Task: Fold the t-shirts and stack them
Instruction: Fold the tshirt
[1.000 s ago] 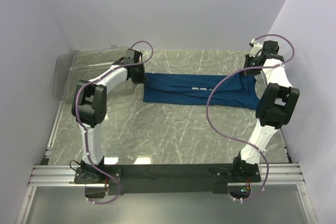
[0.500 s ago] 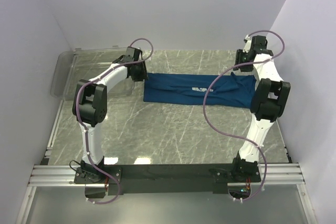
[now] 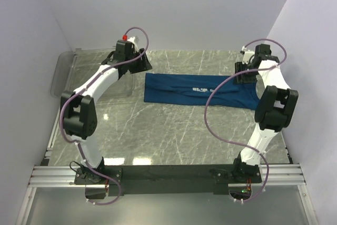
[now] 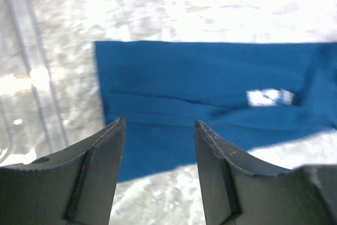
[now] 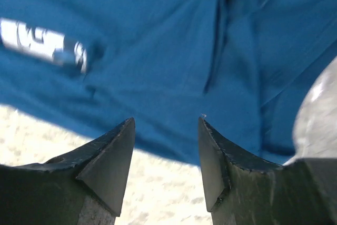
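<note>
Trouble was likeliest at the next pinch: the t-shirt (image 3: 181, 91) lay as a long folded band across the far part of the table (image 3: 158, 130), and catching only its top layer could have dragged the fold open or skewed it. The left gripper (image 4: 159, 125) and right gripper (image 5: 166, 120) both had fingers apart with nothing between them. Each hovered above one end of the band, left over its left edge, right over its right end.

Overhead light is glaring off the marble table (image 3: 174, 130) near its front edge; both wrist views are blurring the t-shirt (image 4: 210, 88), the left one washing the table out to white.
</note>
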